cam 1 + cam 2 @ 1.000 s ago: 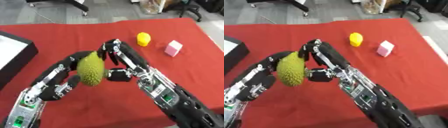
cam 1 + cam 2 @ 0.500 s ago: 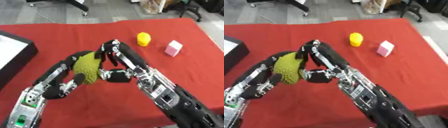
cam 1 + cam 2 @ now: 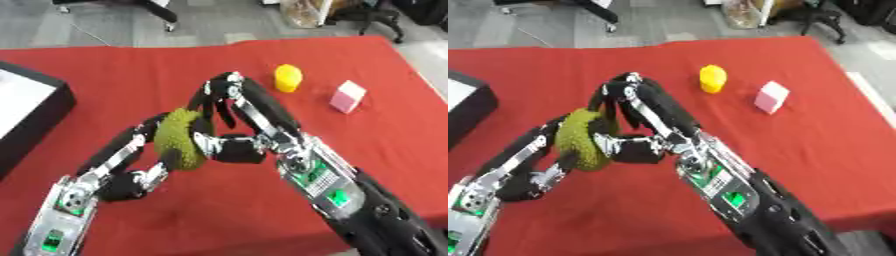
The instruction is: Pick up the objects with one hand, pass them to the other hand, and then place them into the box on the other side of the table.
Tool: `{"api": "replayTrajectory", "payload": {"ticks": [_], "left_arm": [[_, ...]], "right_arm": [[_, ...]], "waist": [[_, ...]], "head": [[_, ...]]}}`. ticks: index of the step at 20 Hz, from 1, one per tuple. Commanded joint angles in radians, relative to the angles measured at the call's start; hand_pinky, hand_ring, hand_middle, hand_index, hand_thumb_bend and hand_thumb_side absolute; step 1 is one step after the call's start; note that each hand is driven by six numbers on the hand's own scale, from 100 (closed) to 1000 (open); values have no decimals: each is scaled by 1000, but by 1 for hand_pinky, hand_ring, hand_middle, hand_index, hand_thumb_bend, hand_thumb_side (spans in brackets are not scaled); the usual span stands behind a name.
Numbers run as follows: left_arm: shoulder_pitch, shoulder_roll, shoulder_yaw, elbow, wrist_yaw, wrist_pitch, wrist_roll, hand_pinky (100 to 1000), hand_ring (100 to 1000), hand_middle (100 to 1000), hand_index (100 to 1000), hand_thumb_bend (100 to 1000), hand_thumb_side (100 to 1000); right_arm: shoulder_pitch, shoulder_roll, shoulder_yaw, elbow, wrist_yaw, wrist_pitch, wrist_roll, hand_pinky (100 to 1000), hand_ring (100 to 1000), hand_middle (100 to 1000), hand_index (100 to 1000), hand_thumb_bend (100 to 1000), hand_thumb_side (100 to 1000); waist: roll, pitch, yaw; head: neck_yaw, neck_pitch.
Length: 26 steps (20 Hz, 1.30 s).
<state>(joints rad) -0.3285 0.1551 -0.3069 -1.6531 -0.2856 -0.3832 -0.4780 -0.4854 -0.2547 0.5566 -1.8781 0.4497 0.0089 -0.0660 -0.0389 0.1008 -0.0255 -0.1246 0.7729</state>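
Handover underway: spiky green fruit (image 3: pixel 179 139) is held above the red table (image 3: pixel 114 70), left hand (image 3: pixel 144 150) curled round it, right hand (image 3: pixel 229 120) also grasping. Black box (image 3: pixel 35 112) awaits; yellow object (image 3: pixel 288 78) and pink cube (image 3: pixel 347 96) remain.

Office or lab, grey floor (image 3: pixel 105 25), wheeled chair bases (image 3: pixel 149 9), red-clothed table (image 3: pixel 114 75)

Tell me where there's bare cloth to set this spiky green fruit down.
Bare red cloth runs wide between the black box at the left edge and the yellow object. The near right, below the pink cube, is free too. The middle is crowded: left hand and right hand meet on the green fruit.
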Motion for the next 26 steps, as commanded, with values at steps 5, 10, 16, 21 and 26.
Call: {"api": "replayTrajectory", "payload": {"ticks": [5,10,16,21,26], "left_arm": [[-21,-18,-14,16,-31,-6,38,621,717,486,691,100,553],[-33,-28,-16,38,71,65,125,474,520,234,425,100,551],[-44,-33,-20,44,194,148,204,433,474,166,298,100,570],[-44,-33,-20,43,250,182,215,436,477,163,280,100,582],[-41,-33,-12,43,271,192,221,441,481,164,278,100,590]], "right_arm": [[-26,-16,-4,-59,-26,15,22,681,186,381,198,100,100],[-23,-17,3,-53,-37,14,38,682,182,380,197,100,100],[-19,-15,10,-34,-41,6,43,681,179,379,197,100,100],[-17,-13,12,-23,-43,2,40,684,183,385,214,100,100],[-19,-18,-1,-33,-34,-18,81,713,227,452,478,100,100]], "waist": [[1,-10,0],[0,-11,1],[-1,-11,-1],[-1,-10,0],[-1,-11,-1]], "head": [[0,-3],[0,-3],[0,-3],[-1,-3],[0,-3]]}}
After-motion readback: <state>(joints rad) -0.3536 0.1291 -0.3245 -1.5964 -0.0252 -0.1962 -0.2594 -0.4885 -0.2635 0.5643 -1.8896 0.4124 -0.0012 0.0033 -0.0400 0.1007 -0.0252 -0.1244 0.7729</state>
